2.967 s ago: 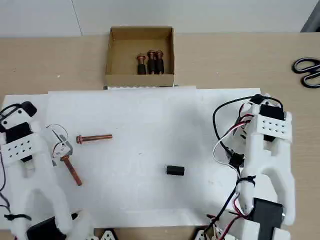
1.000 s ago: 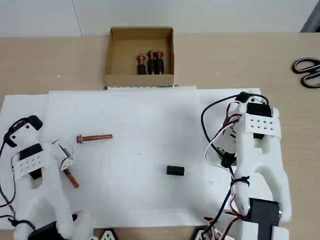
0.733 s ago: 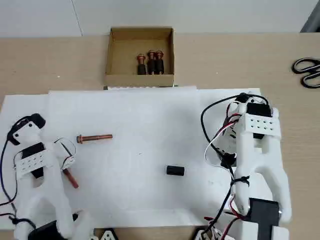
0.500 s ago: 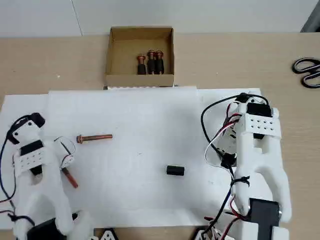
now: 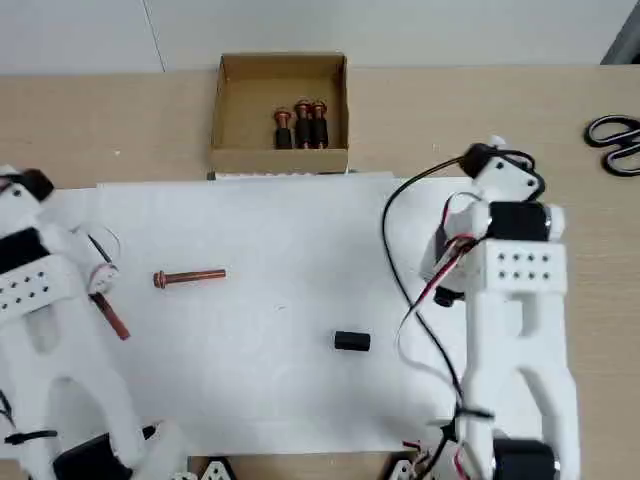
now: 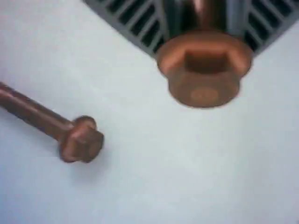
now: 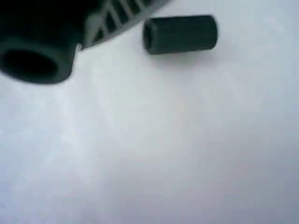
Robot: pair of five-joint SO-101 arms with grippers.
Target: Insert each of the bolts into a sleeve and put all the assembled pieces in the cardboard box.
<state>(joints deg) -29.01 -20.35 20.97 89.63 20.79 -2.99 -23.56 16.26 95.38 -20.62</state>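
My left gripper (image 5: 101, 288) is at the left edge of the white sheet (image 5: 300, 240), shut on a copper bolt (image 5: 112, 316) whose hex head (image 6: 203, 70) points at the camera in the left wrist view. A second bolt (image 5: 188, 277) (image 6: 70, 135) lies flat on the sheet just to the right of it. My right gripper (image 5: 452, 252) is at the right side, shut on a black sleeve (image 7: 32, 59) with its bore open towards the camera. Another black sleeve (image 5: 350, 341) (image 7: 180, 33) lies on the sheet near the middle. The cardboard box (image 5: 280, 160) at the back holds three assembled pieces (image 5: 301, 126).
Black scissors (image 5: 615, 140) lie on the wooden table at the far right. Loose cables (image 5: 415, 300) hang from the right arm over the sheet. Bare sheet stretches between the two arms.
The left arm has lifted and drawn back toward the far left with its bolt. The right arm has risen and swung toward the far side. The loose bolt and sleeve have not moved.
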